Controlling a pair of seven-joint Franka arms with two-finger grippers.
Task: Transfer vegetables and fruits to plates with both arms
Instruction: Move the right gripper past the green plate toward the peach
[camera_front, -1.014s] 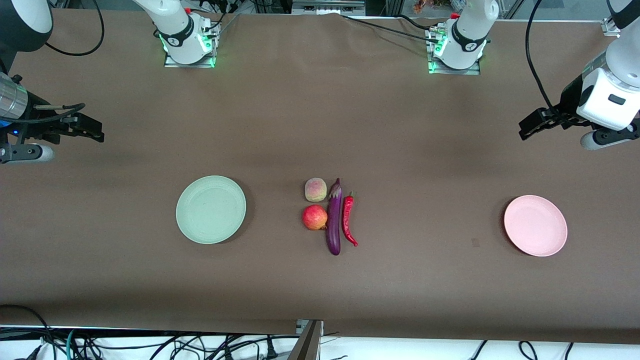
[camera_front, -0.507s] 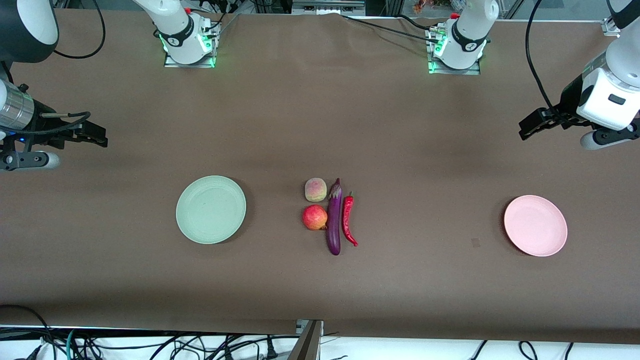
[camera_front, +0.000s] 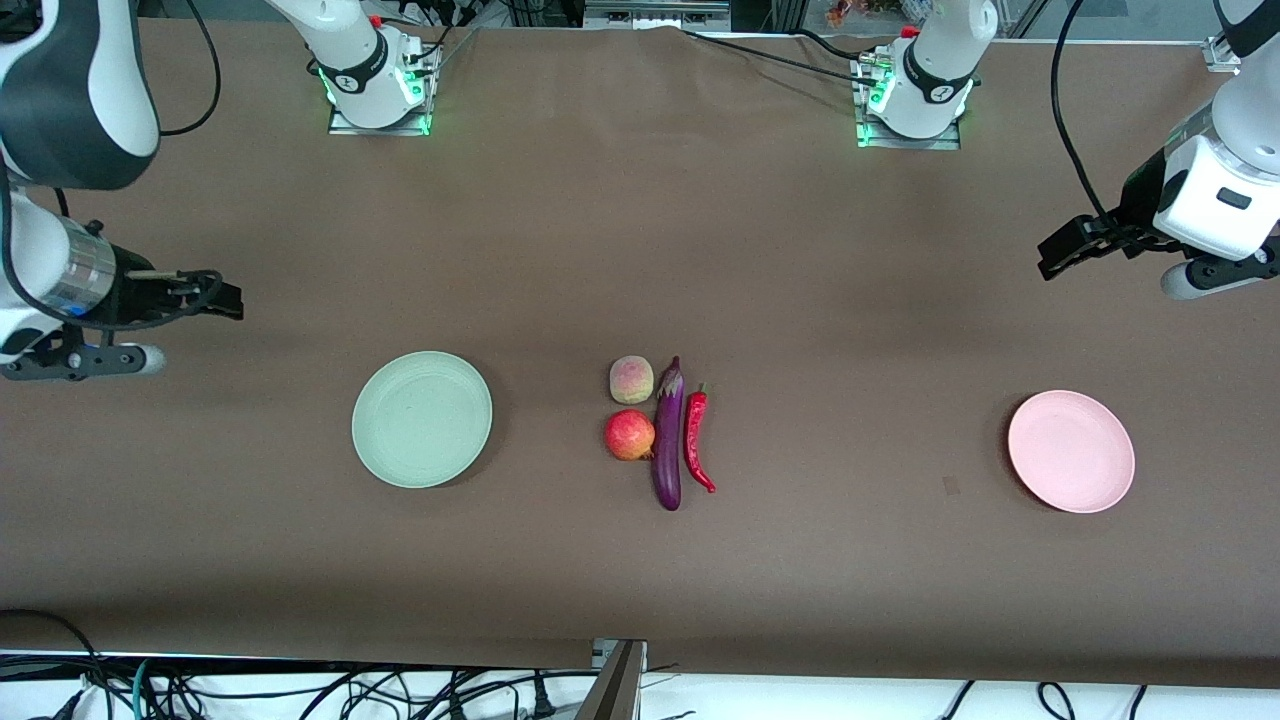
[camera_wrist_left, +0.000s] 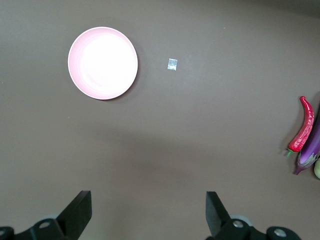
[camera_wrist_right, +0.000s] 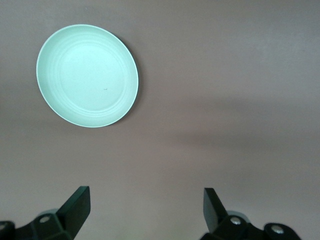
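Produce untouched at table centre, both plates bare, both grippers spread wide and holding nothing.

The long glossy purple eggplant (camera_front: 668, 435) touches the round red pomegranate-like fruit (camera_front: 629, 435) at its 9 o'clock, with the slim curved red chili pepper (camera_front: 697, 440) just beside it at 3 o'clock and the fuzzy pale peach (camera_front: 631, 380) at 11. The round mint-green plate (camera_front: 421, 419) lies toward the right arm's end, the round light-pink plate (camera_front: 1070, 451) toward the left arm's. The right gripper (camera_front: 220, 300) hangs over bare brown table (camera_front: 640, 230) near the green plate; the left gripper (camera_front: 1058, 250) over table near the pink. Packed so tightly, a finger reaching for one piece could nudge its neighbour and send a round fruit rolling.
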